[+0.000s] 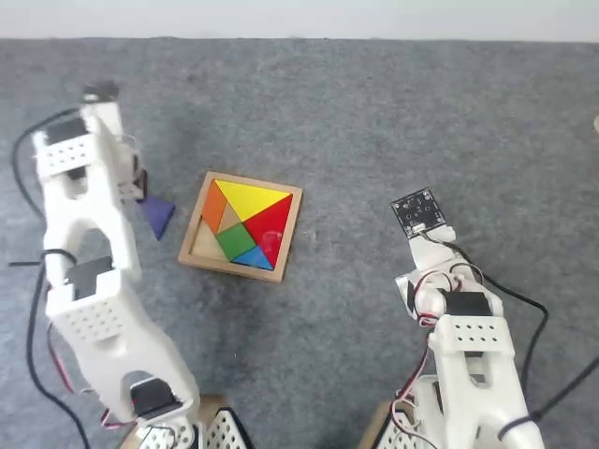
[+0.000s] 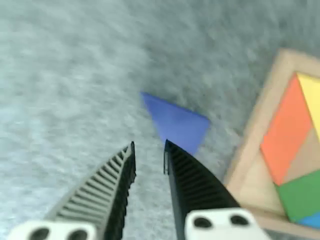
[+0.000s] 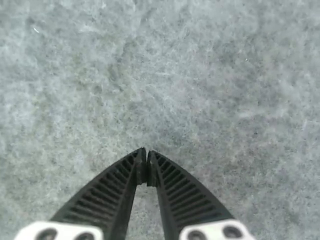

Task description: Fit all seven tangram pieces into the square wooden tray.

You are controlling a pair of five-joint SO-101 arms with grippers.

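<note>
Left pincer is hovering slightly parted and empty beside the loose blue triangle, which is lying on the surface just left of the wooden tray. Most pieces are sitting fitted, but bare wood is showing at its near-left corner. Right pincer is hanging closed and empty.

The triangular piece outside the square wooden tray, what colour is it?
Blue; the blue triangular piece shows best in the left wrist view.

Left end effector fingers apart; right end effector fingers together.
</note>
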